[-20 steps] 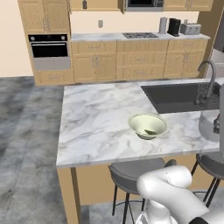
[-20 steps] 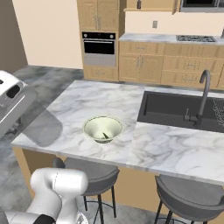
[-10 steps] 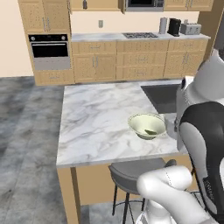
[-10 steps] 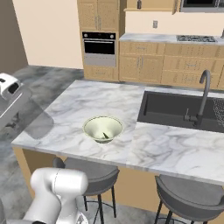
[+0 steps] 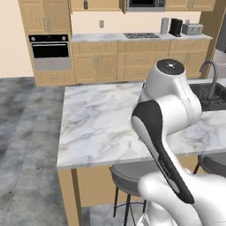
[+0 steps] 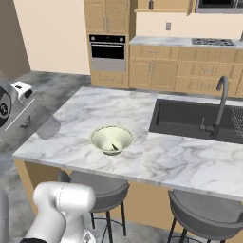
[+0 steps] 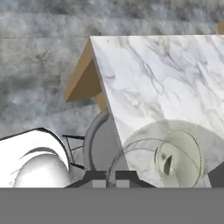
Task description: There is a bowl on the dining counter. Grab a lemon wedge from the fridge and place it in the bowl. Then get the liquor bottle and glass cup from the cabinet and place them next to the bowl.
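A pale green bowl [image 6: 102, 138] stands near the front edge of the marble dining counter [image 6: 95, 109], and a lemon wedge [image 6: 114, 147] lies in it. My hand [image 6: 7, 102] hangs off the counter's left end with the faint outline of a clear glass cup [image 6: 21, 114] at it. In the hand view my gripper [image 7: 111, 177] is shut on the rim of the glass cup [image 7: 140, 157]. Through the glass I see the bowl [image 7: 188, 153] and the wedge [image 7: 168, 165]. In the left base view my arm [image 5: 167, 110] hides the bowl. The liquor bottle is in the open wall cabinet at the top edge of the base views.
A dark sink [image 6: 190, 118] with a faucet [image 6: 220, 102] is set into the counter's right half. Two grey stools [image 6: 102, 190] [image 6: 206, 211] stand under the front edge. A wall oven [image 6: 108, 52] and wooden cabinets line the back wall.
My arm has swung across the left base view and now covers the bowl there. In the right base view my hand has slid slightly away from the left edge. The bowl has stayed put.
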Controlling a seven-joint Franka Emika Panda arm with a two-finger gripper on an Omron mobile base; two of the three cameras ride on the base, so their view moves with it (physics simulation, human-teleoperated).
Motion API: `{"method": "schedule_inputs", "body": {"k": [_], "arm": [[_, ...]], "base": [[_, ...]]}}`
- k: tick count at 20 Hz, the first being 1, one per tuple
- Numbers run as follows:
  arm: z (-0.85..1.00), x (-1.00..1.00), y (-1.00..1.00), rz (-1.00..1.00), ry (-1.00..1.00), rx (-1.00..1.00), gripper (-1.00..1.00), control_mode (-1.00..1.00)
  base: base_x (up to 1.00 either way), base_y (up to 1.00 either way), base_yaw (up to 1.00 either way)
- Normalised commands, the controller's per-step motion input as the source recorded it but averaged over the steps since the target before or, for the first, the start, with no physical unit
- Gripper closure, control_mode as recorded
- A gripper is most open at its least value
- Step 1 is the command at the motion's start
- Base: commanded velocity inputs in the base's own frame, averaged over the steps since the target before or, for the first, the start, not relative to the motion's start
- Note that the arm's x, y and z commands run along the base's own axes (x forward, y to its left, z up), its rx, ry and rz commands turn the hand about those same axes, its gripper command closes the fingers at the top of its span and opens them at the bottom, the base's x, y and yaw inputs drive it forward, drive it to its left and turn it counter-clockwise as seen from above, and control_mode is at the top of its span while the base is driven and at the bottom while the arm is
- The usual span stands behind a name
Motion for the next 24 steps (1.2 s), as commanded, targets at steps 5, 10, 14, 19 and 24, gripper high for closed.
{"method": "schedule_inputs", "body": {"k": [5, 10, 14, 19, 24], "arm": [[-0.33, 0.85, 0.00, 0.19, 0.20, 0.02, 1.00, -1.00], [-0.58, 0.73, -0.10, 0.25, 0.28, 0.00, 1.00, -1.00], [-0.67, 0.69, 0.00, 0.21, 0.19, 0.00, 1.00, -1.00], [-0.55, 0.57, 0.00, 0.19, 0.09, 0.00, 1.00, -1.00], [-0.41, 0.39, 0.00, 0.18, 0.01, 0.00, 1.00, -1.00]], "base": [[0.00, 0.00, 0.00], [0.00, 0.00, 0.00], [0.00, 0.00, 0.00], [0.00, 0.00, 0.00], [0.00, 0.00, 0.00]]}}
